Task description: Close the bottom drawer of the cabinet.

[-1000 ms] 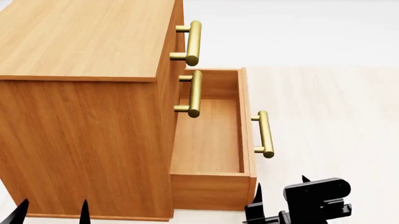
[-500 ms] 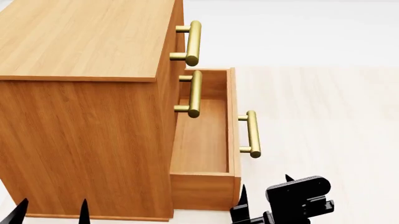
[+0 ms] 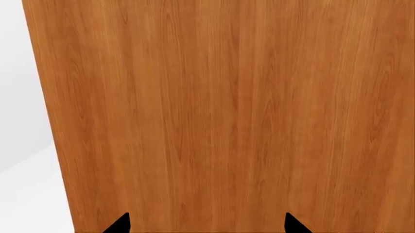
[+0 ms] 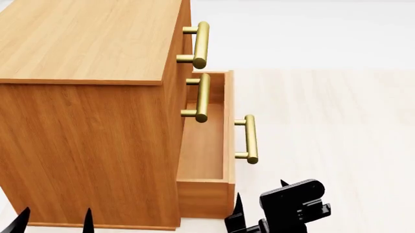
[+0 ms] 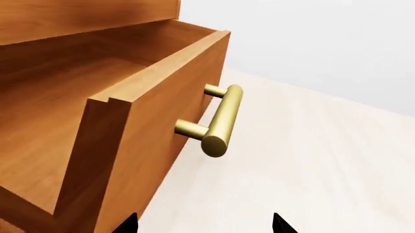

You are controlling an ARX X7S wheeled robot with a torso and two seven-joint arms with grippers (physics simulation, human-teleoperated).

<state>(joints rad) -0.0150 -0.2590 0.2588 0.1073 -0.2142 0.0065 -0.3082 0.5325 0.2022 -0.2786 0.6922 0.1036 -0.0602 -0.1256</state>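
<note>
The cabinet (image 4: pixel 91 126) stands at the left of the head view, its two upper drawers shut. The bottom drawer (image 4: pixel 228 141) stands partly out, its inside empty and its brass handle (image 4: pixel 246 138) facing right. My right gripper (image 4: pixel 261 190) is open and empty, low by the near end of the drawer front. In the right wrist view the drawer front (image 5: pixel 162 107) and handle (image 5: pixel 220 121) lie just ahead of this gripper (image 5: pixel 205 221), one fingertip (image 5: pixel 131 221) close to the front's lower edge. My left gripper (image 4: pixel 55 218) is open, facing the cabinet's side panel (image 3: pixel 220 111).
Pale wooden floor (image 4: pixel 324 121) stretches to the right of the drawer, with a white wall behind. The brass handles of the upper drawers (image 4: pixel 201 43) stick out above the open drawer. The left gripper (image 3: pixel 206 221) has the cabinet side close in front of it.
The bottom drawer has slid further into the cabinet, to the left. My right gripper has moved left with it. The left gripper has not moved.
</note>
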